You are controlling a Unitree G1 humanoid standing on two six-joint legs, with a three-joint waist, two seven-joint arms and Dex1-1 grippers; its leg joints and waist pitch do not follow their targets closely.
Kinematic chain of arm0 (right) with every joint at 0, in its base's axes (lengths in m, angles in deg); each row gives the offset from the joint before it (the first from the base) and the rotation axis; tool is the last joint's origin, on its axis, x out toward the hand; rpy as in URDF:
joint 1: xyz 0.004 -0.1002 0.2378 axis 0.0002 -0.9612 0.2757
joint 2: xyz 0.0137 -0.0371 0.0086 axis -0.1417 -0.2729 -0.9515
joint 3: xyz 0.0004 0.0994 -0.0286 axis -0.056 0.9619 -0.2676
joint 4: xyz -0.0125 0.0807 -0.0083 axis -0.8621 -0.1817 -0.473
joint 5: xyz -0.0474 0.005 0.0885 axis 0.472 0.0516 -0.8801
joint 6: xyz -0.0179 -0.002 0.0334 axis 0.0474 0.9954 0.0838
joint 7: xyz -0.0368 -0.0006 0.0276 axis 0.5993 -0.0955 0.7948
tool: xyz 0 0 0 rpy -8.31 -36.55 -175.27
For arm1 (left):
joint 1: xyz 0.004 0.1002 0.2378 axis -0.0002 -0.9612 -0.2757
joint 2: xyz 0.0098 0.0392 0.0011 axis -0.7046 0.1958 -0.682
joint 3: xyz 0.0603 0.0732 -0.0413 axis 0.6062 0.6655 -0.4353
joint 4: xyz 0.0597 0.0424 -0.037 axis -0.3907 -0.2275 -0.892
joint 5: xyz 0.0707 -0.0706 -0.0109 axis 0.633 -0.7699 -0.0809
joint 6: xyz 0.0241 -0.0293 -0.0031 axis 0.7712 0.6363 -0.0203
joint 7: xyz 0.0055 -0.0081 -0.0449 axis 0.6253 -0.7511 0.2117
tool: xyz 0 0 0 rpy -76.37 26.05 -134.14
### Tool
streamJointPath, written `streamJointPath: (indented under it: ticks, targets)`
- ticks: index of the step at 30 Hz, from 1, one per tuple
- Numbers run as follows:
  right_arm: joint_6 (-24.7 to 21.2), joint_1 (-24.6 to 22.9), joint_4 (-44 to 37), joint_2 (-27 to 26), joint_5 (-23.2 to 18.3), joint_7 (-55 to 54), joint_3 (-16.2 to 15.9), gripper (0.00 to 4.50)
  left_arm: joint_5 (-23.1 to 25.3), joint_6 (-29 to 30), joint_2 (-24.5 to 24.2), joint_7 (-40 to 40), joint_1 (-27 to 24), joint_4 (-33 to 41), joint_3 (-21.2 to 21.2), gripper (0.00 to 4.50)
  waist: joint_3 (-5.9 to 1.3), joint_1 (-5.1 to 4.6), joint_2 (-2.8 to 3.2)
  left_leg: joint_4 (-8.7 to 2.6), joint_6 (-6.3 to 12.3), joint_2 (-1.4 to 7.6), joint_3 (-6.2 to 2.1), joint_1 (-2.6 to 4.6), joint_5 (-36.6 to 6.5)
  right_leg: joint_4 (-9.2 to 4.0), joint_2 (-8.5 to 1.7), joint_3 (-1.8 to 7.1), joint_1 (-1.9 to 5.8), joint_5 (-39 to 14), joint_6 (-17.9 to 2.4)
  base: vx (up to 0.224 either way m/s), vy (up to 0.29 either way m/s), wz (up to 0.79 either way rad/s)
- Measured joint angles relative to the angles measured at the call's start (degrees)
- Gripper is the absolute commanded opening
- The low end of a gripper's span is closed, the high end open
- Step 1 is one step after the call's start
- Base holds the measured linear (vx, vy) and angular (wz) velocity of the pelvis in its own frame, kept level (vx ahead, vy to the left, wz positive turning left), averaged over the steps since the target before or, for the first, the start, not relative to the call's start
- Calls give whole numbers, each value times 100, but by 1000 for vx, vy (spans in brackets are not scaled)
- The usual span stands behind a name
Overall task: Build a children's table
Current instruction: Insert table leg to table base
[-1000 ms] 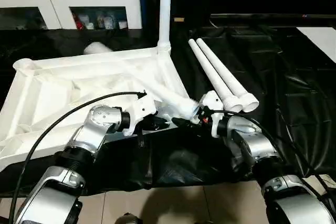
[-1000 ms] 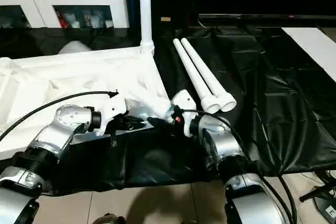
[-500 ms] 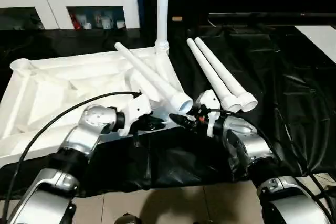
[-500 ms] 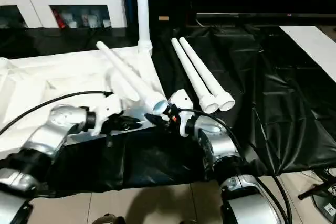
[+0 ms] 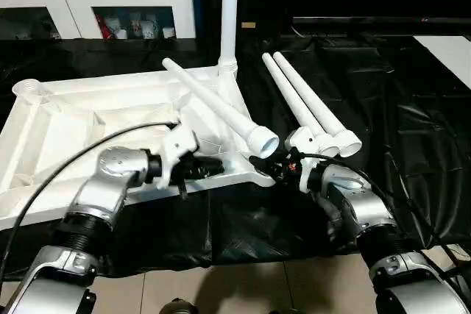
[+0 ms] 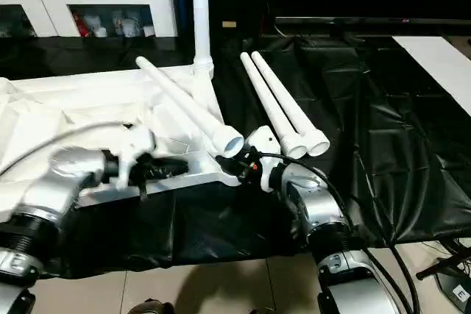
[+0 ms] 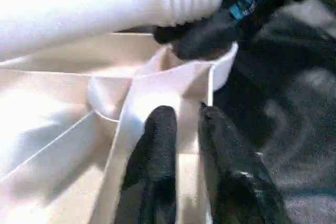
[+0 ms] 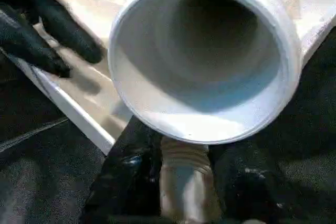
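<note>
The white tabletop [image 5: 110, 119] lies upside down, ribs up, on the black-covered surface [image 5: 412, 115], at ten o'clock from the robot. One leg [image 5: 229, 12] stands upright in its far corner socket. Another leg [image 5: 217, 108] lies slanted across the ribs, its flared end at the near right corner. The right tool [image 5: 266, 166] is over that corner's threaded socket, its fingers [image 8: 126, 182] closed. The left tool [image 5: 212, 167] hovers over the near rim, fingers [image 7: 157, 156] slightly apart, holding nothing. Two loose legs [image 5: 309, 104] lie side by side at one o'clock.
</note>
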Motion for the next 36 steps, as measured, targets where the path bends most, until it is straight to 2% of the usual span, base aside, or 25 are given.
streamJointPath:
  ticks: [2, 3, 8, 9, 12, 13, 15, 18, 20, 23, 25, 30, 36]
  targets:
    - [-7, -111, -155, 68, 1, 45, -19, 183, -7, 119, 7, 172, 44, -43, -95, 122, 1, 14, -3, 0, 0, 0, 0, -1, 0, 0, 0, -1, 1, 0, 0, 0, 0, 0]
    - [-18, -188, -278, 149, 5, 89, -57, 205, -7, 215, 21, 333, 109, -93, -164, 144, 2, 22, -6, 0, 0, 0, 0, -2, 0, 0, 0, -1, 2, 0, 0, 0, 0, 0]
    - [-56, -353, -621, 348, 15, 227, -114, 231, -173, 636, 244, 810, 325, -168, -474, 160, 2, 10, -20, 3, 0, -1, 0, -1, 0, 0, -1, 0, 4, 0, 0, 0, 0, 0]
    - [-56, -353, -674, 357, 15, 243, -114, 248, -220, 722, 293, 885, 348, -168, -495, 183, -1, 10, -23, 3, 0, -1, -1, 0, 0, 0, -1, -1, 4, 0, 0, 0, 0, 0]
    - [-123, -388, -797, 447, 12, 279, -112, 264, -521, 1367, 734, 1444, 612, -471, -828, 190, 1, 18, -30, 5, 1, -1, -1, -2, 0, 0, -1, -2, 5, 0, 0, 0, 0, 0]
    - [-134, -396, -840, 453, 11, 293, -112, 286, -615, 1561, 821, 1583, 680, -555, -906, 209, 1, 16, -32, 6, 1, -1, -1, -2, 0, 0, -1, -2, 5, 0, 0, 0, 0, 0]
    - [-168, -416, -912, 503, 2, 317, -113, 299, -871, 2014, 1016, 1833, 862, -817, -1149, 227, 1, 17, -32, 10, 1, -1, -2, -4, 0, -1, -1, -3, 5, 0, 0, 0, 0, 0]
    - [-234, -445, -935, 570, -8, 325, -113, 319, -1139, 2455, 1174, 2111, 1074, -1177, -1480, 233, 0, 13, -31, 17, 2, -1, -3, -7, 0, -2, -1, -4, 6, 0, 0, 0, 0, 0]
    - [-273, -452, -974, 591, -21, 337, -112, 336, -1352, 2739, 1229, 2348, 1230, -1460, -1765, 257, 0, -3, -31, 18, 2, -1, -6, -7, 0, -2, -1, -4, 5, 0, 0, 0, 0, 0]
    - [-298, -455, -1103, 591, -46, 367, -113, 357, -1559, 2957, 1263, 2629, 1398, -1752, -2075, 270, -1, 3, -28, 18, 3, -1, -9, -7, 0, -2, 0, -7, 6, 0, 0, 0, 0, 0]
    - [-302, -455, -1125, 591, -49, 370, -113, 380, -1680, 3045, 1258, 2800, 1511, -1967, -2280, 295, -1, 13, -29, 21, 3, -1, -11, -9, 0, -3, 0, -9, 7, 0, 0, 0, 0, 0]
    - [-395, -452, -1131, 591, -55, 378, -114, 423, -2268, 3439, 1254, 2908, 1795, -2342, -2873, 327, -1, 32, -29, 33, 4, -2, -15, -15, -1, -3, 0, -10, 10, 1, -2, 0, 0, 0]
    - [-537, -110, -1100, 588, -104, 355, -104, 450, -2368, 3581, 1311, 2909, 1982, -2684, -2979, 371, 0, 30, -28, 36, 4, -2, -19, -13, -1, -2, -1, -11, 14, 4, -6, 0, 0, 0]
